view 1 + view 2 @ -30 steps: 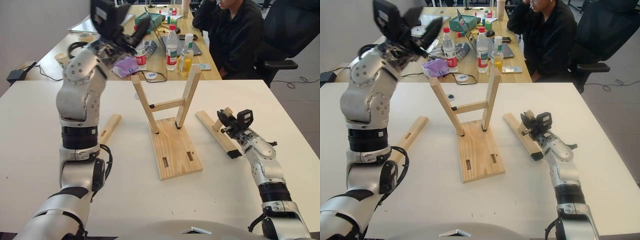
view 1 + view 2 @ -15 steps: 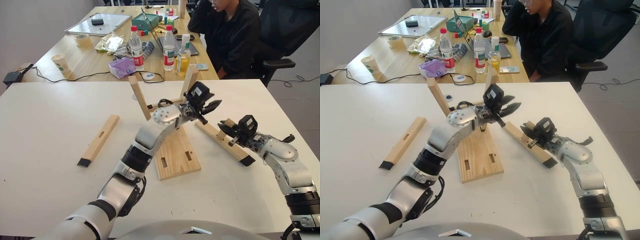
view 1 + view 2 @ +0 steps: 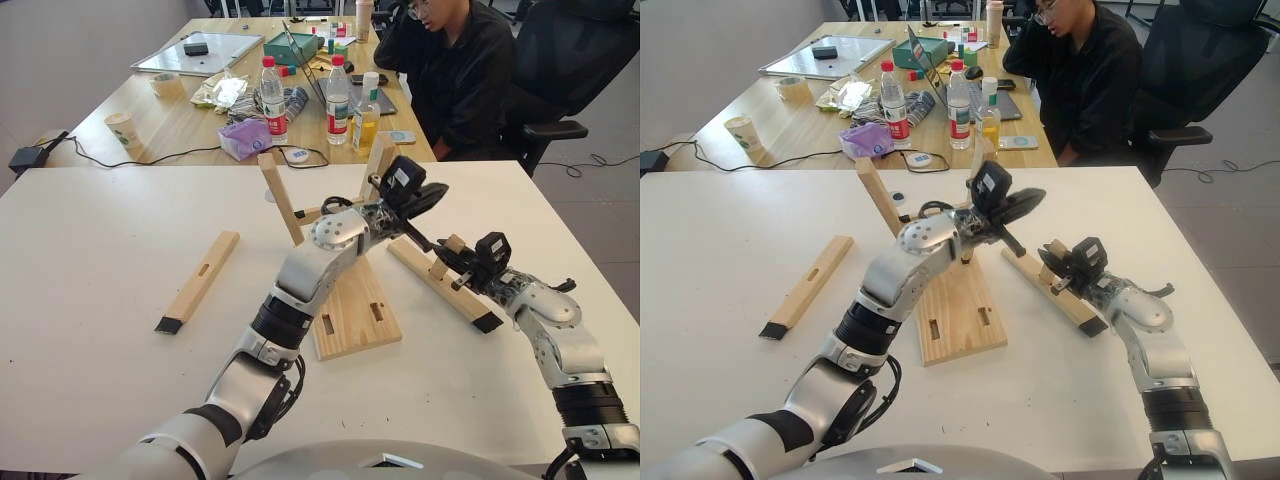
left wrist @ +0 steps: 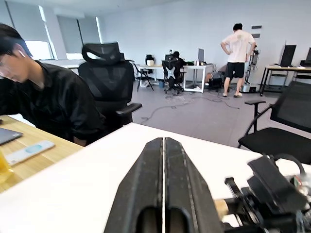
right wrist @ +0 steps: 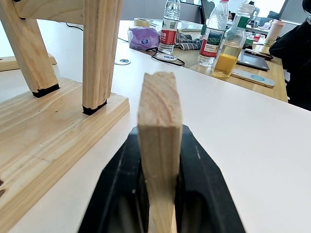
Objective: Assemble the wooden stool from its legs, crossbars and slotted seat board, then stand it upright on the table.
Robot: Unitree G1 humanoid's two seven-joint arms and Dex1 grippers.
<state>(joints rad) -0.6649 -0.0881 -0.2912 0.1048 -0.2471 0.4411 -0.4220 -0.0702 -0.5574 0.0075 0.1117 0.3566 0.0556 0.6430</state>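
Seat board [image 3: 352, 290] lies flat on the table [image 3: 90, 260] with two legs [image 3: 283, 197] standing in it, so with your right gripper [image 3: 468, 264] closed on the crossbar [image 5: 159, 121] of the loose leg [image 3: 436, 280] just beside it, keep the leg on the table and soon open that gripper, holding the shut, empty left gripper [image 3: 1033, 196] clear.

Open-plan office doubling as a robotics lab: a white table [image 3: 90, 300] butts against a long wooden desk [image 3: 170, 115] strewn with water bottles [image 3: 268, 85], a paper cup [image 3: 120, 128] and trailing cables [image 3: 150, 157]. Beyond, black mesh swivel chairs [image 4: 104, 65] stand on a grey floor [image 4: 194, 111] before further desks [image 4: 194, 68] carrying monitors [image 4: 200, 54], with shaded windows [image 4: 73, 34] along the far wall.
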